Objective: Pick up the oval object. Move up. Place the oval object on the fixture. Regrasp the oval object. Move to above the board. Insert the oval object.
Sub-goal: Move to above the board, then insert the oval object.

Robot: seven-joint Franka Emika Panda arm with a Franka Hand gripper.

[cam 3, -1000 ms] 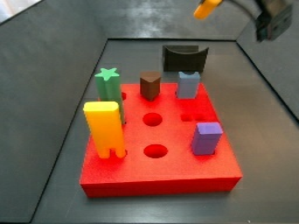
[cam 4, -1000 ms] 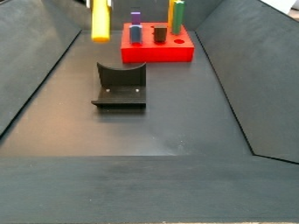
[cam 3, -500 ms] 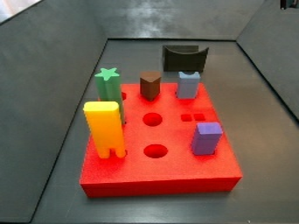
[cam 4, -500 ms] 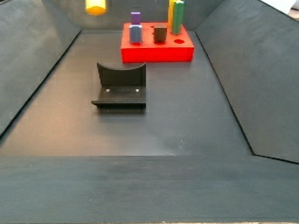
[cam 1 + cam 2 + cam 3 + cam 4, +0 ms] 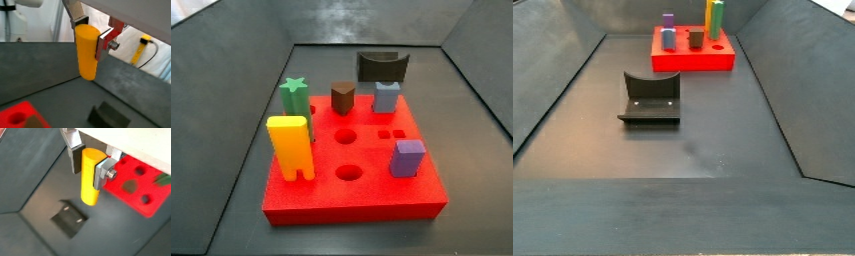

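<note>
In a wrist view, the gripper (image 5: pixel 93 31) is pinching the oval object (image 5: pixel 86 52) near its upper end, so the yellow-orange peg is hanging straight down between the silver fingers (image 5: pixel 105 41). Far under it, the dark fixture (image 5: pixel 109 116) is standing on the floor, and a corner of the red board (image 5: pixel 20 116) is showing.

In a wrist view from another angle, the gripper (image 5: pixel 89 163) is holding the oval object (image 5: pixel 90 177) in the same way, with the fixture (image 5: pixel 71 218) well below it and the board (image 5: pixel 141 185) off to one side.

In both side views the gripper is not appearing. They are showing only the fixture (image 5: pixel 382 66) (image 5: pixel 651 97) with nothing resting on it, and the board (image 5: pixel 372 193) (image 5: pixel 696 60) with its coloured pegs and some free holes.

I judge the "move to above the board" step is in hand. The next move is calling for a descent toward the board, bringing the peg over its hole before releasing.
</note>
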